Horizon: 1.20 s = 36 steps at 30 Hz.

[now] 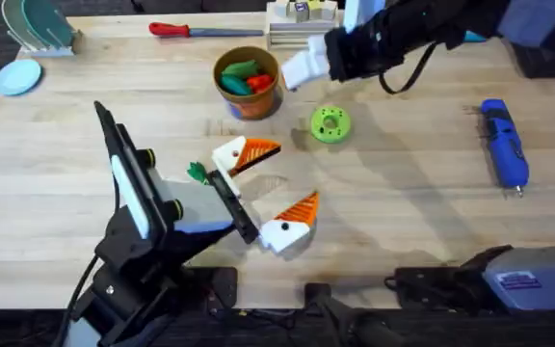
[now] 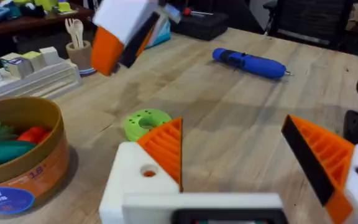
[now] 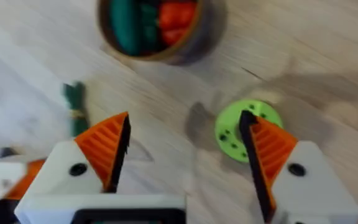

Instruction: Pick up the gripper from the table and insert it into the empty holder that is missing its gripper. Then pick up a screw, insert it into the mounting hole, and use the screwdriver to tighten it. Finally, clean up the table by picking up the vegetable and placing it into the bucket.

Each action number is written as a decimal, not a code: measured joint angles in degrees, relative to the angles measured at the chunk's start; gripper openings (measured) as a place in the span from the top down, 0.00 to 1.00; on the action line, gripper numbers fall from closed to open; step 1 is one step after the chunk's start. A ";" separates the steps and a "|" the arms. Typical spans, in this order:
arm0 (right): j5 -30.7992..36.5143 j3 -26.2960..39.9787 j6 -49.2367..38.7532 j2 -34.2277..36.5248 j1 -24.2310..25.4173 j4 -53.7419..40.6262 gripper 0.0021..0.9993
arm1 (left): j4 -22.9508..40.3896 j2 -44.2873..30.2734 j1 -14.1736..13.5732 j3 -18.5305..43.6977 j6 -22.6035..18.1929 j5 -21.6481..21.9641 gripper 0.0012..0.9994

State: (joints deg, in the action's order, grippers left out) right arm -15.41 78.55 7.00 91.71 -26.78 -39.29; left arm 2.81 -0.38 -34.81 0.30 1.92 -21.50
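Note:
The small dark green vegetable (image 1: 198, 173) (image 3: 74, 107) lies on the table (image 1: 412, 212) beside my left gripper (image 1: 294, 173) (image 2: 232, 130), which is open and empty. Both its white fingers carry orange ribbed pads, as do both fingers of my right gripper (image 1: 297, 72) (image 3: 185, 124), also open and empty, hovering next to the bucket (image 1: 249, 82) (image 3: 154, 28). The bucket holds a green pod and red pieces. The blue screwdriver (image 1: 504, 143) (image 2: 248, 63) lies at the right. A loose gripper pad, an empty holder and a screw are out of view.
A bright green disc with holes (image 1: 330, 124) (image 3: 247, 127) sits just right of the bucket. A red-handled tool (image 1: 176, 30) and a white block rack (image 1: 297, 24) lie along the far edge. Dishes (image 1: 17, 75) stand at the far left.

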 joint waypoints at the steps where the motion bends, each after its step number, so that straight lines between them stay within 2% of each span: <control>1: 2.94 0.20 -0.97 -0.10 -0.79 -1.45 0.01 | 0.00 0.02 0.00 0.02 0.01 0.00 0.01; 5: 10.50 0.28 -3.34 2.75 -3.27 -6.58 0.01 | 0.00 0.02 0.00 0.02 0.02 0.00 0.01; 9: 13.82 0.26 -4.32 7.64 -3.74 -8.22 0.04 | 0.00 0.02 0.00 0.02 0.00 0.00 0.01; 12: 16.07 0.26 -4.39 9.95 -3.94 -8.10 0.15 | 0.00 0.02 0.00 0.01 0.00 0.00 0.01; 15: 18.80 0.26 -4.26 10.59 -4.65 -7.85 0.32 | -0.01 0.00 0.00 0.00 0.00 0.00 0.01; 18: 21.41 0.26 -4.25 10.52 -6.08 -7.80 0.44 | 0.00 0.02 0.00 0.02 0.02 0.00 0.01; 21: 23.45 0.26 -4.25 10.52 -7.82 -7.65 0.51 | 0.00 0.02 0.00 0.02 0.02 0.00 0.01; 28: 25.06 0.26 -4.25 11.44 -10.12 -7.47 0.60 | -0.01 0.00 0.00 0.02 0.00 0.00 0.01; 36: 25.28 0.26 -4.25 14.12 -10.50 -7.54 0.66 | 0.00 0.02 0.00 0.02 -0.01 0.00 0.01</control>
State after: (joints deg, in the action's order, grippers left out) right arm 9.87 78.81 2.74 105.83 -37.28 -46.83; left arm 2.81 -0.36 -34.81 0.31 1.91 -21.50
